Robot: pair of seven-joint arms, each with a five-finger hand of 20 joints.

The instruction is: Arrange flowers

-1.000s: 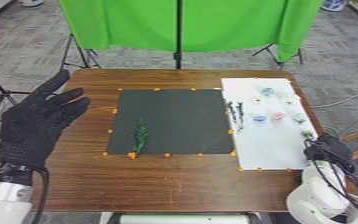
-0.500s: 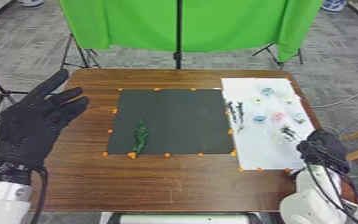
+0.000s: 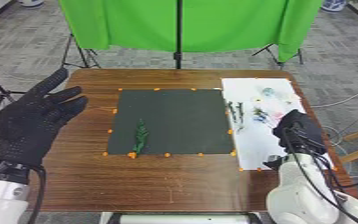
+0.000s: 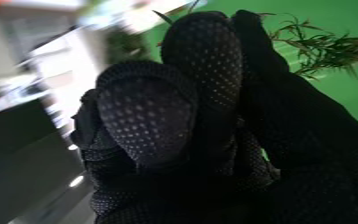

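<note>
The right hand (image 3: 300, 131) is over the long white board (image 3: 254, 150), its thumb and fingers closed narrowly on a feathery green sprig (image 4: 342, 52). The sprig fans past the fingertips in thin, branching, pointed leaflets; the pinched part of its stem is hidden. Just beside those fingertips lie small pale-blue (image 3: 261, 119) and pink (image 3: 278, 115) blooms. Two slender dark-green stems (image 3: 239, 112) lie farther from them. The left hand (image 3: 31, 122) has its fingers loosely extended, with a glossy deep-green leafy spray (image 3: 141, 136) well apart from them on the black square mat (image 3: 180, 117).
</note>
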